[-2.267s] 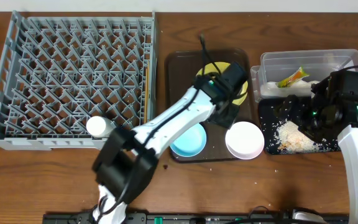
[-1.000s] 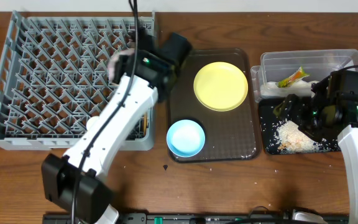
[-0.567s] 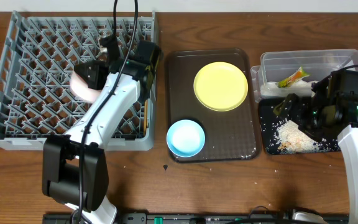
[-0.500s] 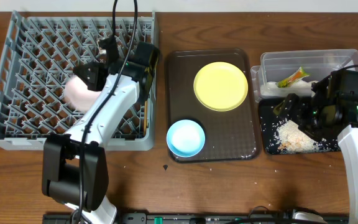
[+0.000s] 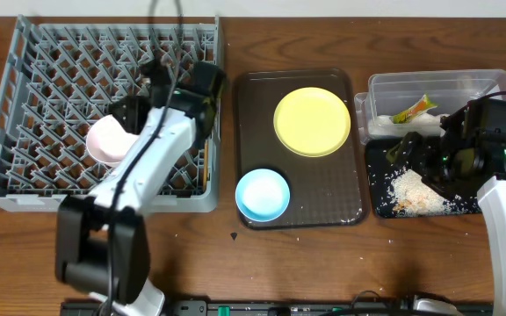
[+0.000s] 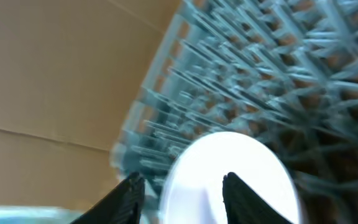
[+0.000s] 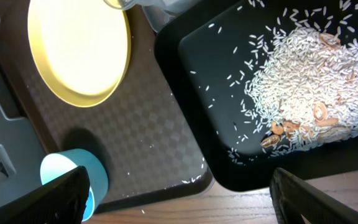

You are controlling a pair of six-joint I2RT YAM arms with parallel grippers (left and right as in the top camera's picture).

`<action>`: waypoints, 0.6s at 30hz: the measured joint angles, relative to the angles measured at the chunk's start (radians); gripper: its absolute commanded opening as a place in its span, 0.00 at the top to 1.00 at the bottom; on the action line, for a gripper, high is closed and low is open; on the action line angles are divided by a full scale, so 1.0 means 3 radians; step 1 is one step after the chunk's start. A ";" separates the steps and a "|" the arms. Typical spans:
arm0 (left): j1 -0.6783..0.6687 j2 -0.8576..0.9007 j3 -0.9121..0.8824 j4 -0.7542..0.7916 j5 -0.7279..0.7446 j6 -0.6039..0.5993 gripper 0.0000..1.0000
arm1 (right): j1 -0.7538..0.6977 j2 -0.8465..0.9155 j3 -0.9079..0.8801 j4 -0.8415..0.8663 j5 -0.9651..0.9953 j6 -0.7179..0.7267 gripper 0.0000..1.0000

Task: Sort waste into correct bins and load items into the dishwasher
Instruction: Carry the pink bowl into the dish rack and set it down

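The left gripper [image 6: 182, 182] has opened and let go of the white bowl [image 5: 105, 142], which is now in the rack [image 5: 104, 204]; loading is progressing. The right gripper [image 7: 179, 190] is hanging spread.

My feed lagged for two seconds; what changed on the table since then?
The left tool took the white bowl off the brown tray and carried it left to the dish rack, where it has now released it. The yellow plate, blue bowl and right arm stayed put.

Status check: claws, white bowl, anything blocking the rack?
Left claw open around white bowl, tilted in dish rack. Right claw open above black tray. No obstruction seen.
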 measured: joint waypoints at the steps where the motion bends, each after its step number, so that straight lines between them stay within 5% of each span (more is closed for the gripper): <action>1: 0.0045 -0.0095 0.0001 0.0005 0.0228 -0.0046 0.54 | 0.0000 0.0000 0.0000 0.0001 0.0000 0.0000 0.09; 10: 0.1357 -0.1470 0.0170 -0.0128 0.2434 -0.0318 0.41 | 0.0000 0.0000 -0.0001 0.0000 0.0000 0.0000 0.09; 18: 0.2391 -0.1105 0.0022 -0.0309 0.3833 -0.0390 0.41 | 0.0000 0.0000 -0.0001 -0.0001 0.0000 0.0000 0.09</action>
